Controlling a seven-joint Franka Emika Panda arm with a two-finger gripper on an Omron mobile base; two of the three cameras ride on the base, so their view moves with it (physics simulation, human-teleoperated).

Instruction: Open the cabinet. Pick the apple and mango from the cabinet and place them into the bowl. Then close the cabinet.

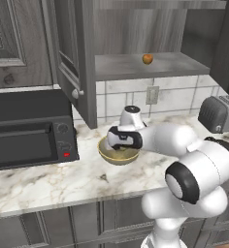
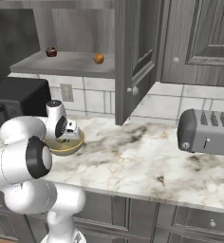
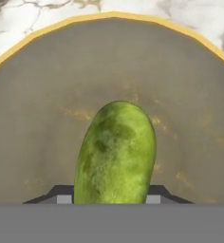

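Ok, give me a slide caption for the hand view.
Pincer holds the green mango just above the tan bowl.

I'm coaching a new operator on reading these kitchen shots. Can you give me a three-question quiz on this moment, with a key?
1. True or false: the apple already lies in the bowl.
2. What does the gripper hold above the bowl? A) the mango B) the apple C) a knob
3. Fill in: the cabinet door stands ____.

Key:
1. False: it sits on the cabinet shelf.
2. A: the green fruit sits between the fingertips, over the bowl's inside.
3. Open.
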